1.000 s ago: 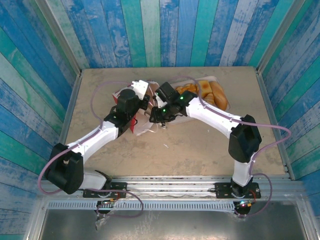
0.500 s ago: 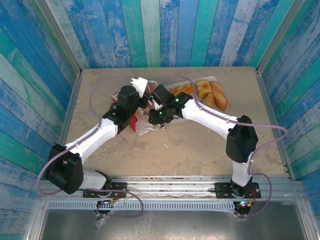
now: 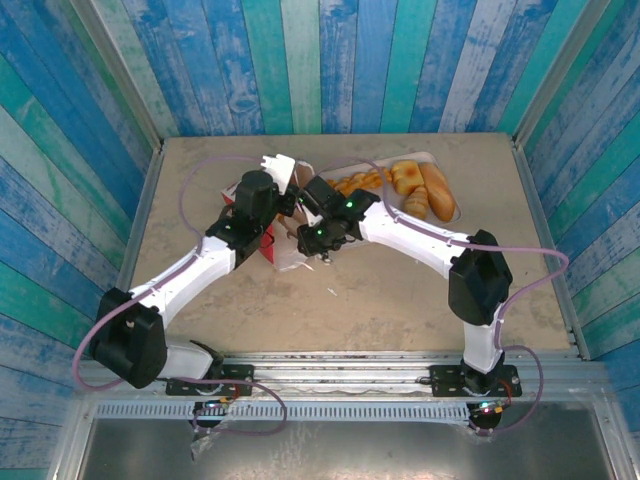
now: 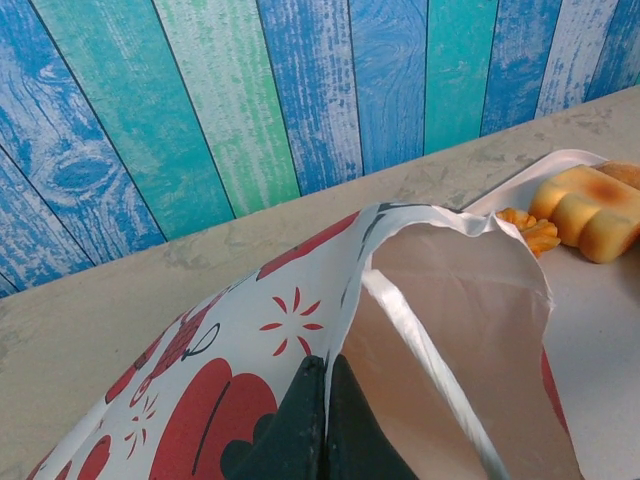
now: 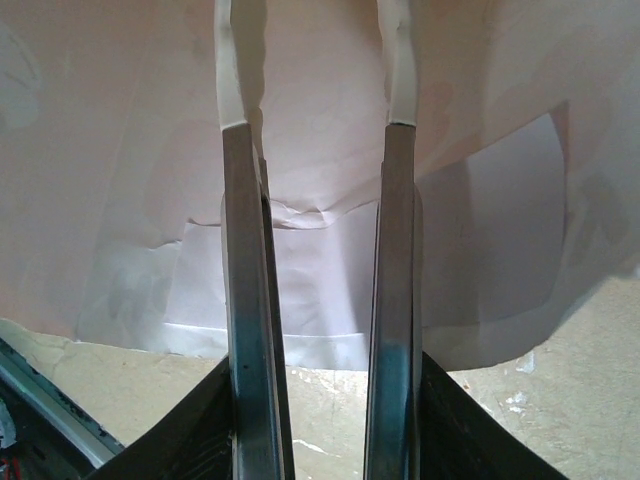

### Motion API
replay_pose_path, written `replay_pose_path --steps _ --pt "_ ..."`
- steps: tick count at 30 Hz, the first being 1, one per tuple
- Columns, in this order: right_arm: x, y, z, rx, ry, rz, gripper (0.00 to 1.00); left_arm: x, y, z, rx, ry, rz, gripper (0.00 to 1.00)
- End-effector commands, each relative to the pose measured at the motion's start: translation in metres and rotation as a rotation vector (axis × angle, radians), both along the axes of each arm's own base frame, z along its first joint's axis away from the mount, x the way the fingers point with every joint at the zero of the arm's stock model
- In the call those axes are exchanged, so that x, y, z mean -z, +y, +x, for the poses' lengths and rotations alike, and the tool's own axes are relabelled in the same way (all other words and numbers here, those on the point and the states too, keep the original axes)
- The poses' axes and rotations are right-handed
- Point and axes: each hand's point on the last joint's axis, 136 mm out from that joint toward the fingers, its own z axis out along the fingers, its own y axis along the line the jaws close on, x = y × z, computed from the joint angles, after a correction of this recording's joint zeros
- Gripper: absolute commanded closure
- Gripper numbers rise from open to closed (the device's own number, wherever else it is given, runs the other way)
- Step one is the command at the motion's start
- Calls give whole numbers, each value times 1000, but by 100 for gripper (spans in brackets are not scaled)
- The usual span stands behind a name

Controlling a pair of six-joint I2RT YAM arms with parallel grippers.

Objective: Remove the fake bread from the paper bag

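**Two robot arms at a paper bag: one holds it open, one reaches in with tongs**

A sandy table (image 3: pixel 400 290) stands between walls of blue and green planks (image 3: pixel 300 60). The bag (image 4: pixel 300 300) is red with white marks below and white above. It appears tipped on its side, with its mouth turned towards a flat white tray (image 4: pixel 605 320) just beside it.

On the tray lies the bread (image 3: pixel 420 185), several glossy golden pieces. A braided strip is nearest the bag and an oblong bun farthest from it.

Metal tongs (image 5: pixel 245 300) with white tips reach deep inside the bag. The lining ahead of them is bare, creased paper (any bread left in there is hidden from view).

The left gripper (image 4: pixel 325 420) is clenched on the bag's rim and pinches the paper edge so the mouth gapes. The right gripper (image 5: pixel 322 410), at the bag's mouth, grasps the tongs by their two arms. The arms stand a little apart, with nothing between the tips.

The toy bread looks light, hard and slick, so the tips would likely slide off a rounded end. A squeeze across the widest middle of a roll, or across the middle of the braid where the ridges give purchase, seems safest. The bag is thin and soft and will crumple or drag if pushed, so holding it by the rim makes sense.
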Motion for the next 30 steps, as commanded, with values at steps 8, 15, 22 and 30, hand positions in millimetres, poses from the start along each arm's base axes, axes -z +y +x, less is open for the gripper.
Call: replay_pose_path --steps 8,15,22,30 --pt "-8 -11 -2 90 6 50 56 -22 3 -2 -3 -42 -76 100" --pt "-23 1 11 87 -29 105 57 -9 6 -7 -10 -12 -73 100" --pt "-33 -10 6 124 -74 162 57 -10 9 -3 -43 -14 -100 100" --pt "-27 -23 6 175 -62 160 57 -18 13 -1 -76 -24 -143 100"
